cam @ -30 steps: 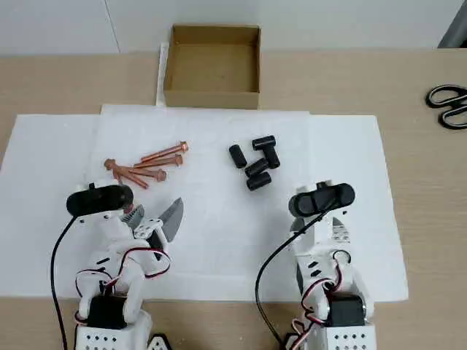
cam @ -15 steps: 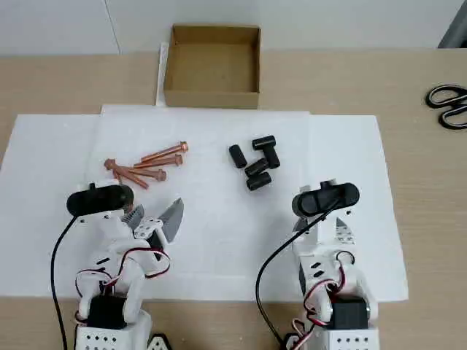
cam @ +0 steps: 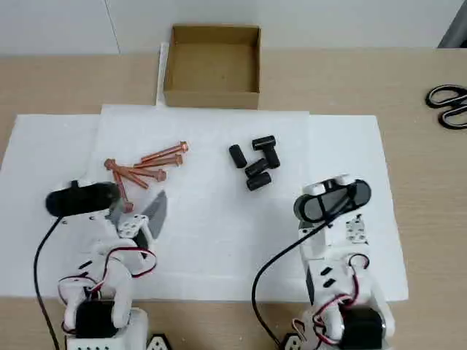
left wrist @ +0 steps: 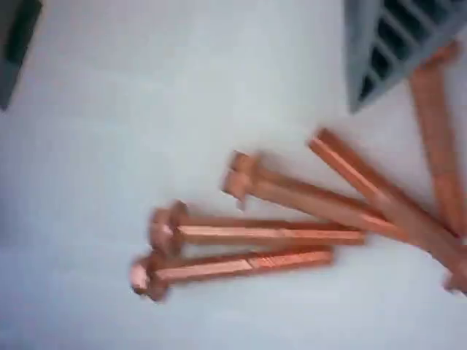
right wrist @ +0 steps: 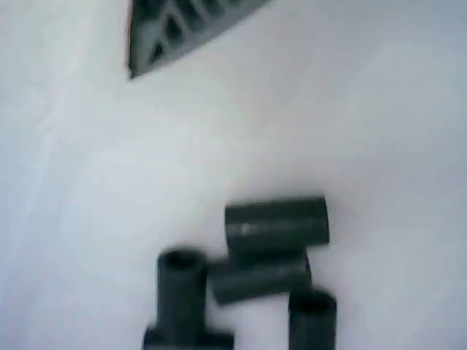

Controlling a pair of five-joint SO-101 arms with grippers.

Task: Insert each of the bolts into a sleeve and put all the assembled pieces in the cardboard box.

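Several copper bolts (cam: 144, 167) lie in a loose fan on the white sheet, left of centre; they show close up as bolts (left wrist: 292, 219) in the left wrist view. My left gripper (cam: 139, 210) stands open just in front of them, with a grey finger (left wrist: 394, 51) at one bolt's head and nothing held. Several black sleeves (cam: 255, 163) lie clustered at mid-sheet, seen as sleeves (right wrist: 270, 248) from the right wrist. My right arm (cam: 332, 200) stands in front of and right of them. One grey finger (right wrist: 182, 29) shows with open sheet beside its tip. The cardboard box (cam: 213, 65) is empty.
The box stands at the far edge of the white sheet (cam: 219, 240), on the wooden table. Black scissors (cam: 446, 106) lie at the far right on the bare wood. The sheet between the two arms is bare.
My left arm has shifted left and forward, bringing its open gripper up to the bolts. My right arm has shifted slightly right and risen towards the camera.
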